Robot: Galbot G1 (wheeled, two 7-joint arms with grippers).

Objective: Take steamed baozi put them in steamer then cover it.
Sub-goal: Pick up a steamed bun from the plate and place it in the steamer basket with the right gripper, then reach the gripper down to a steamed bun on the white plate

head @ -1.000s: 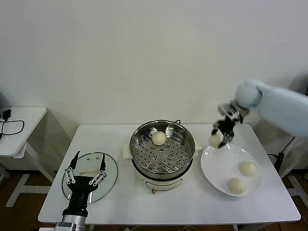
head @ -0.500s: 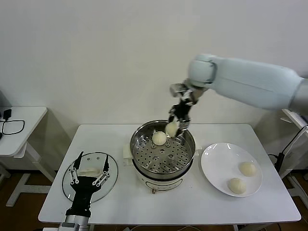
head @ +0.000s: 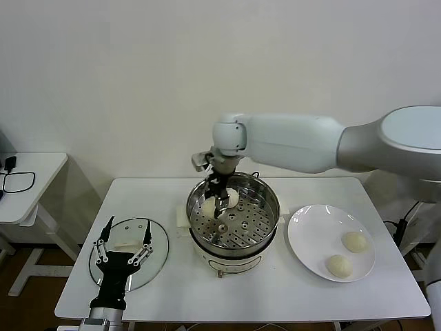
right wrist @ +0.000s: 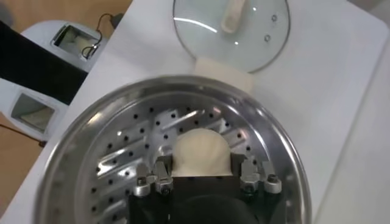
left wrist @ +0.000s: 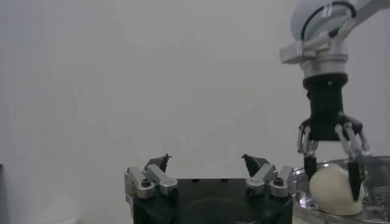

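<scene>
On the white table (head: 289, 289), my round shiny stainless-steel steamer (head: 256, 227) already holds one small cream-white bun (head: 232, 198). My right gripper (head: 214, 205) is low inside it, fingers clenched on a second baozi (head: 207, 206) just above the perforated tray. Two more buns (head: 354, 241) wait on the flat white plate (head: 310, 241). The round clear glass cover (head: 156, 255) lies left of the pot, my left gripper (head: 124, 245) spread wide over it. I judge the loading roughly half done, covering untouched.
</scene>
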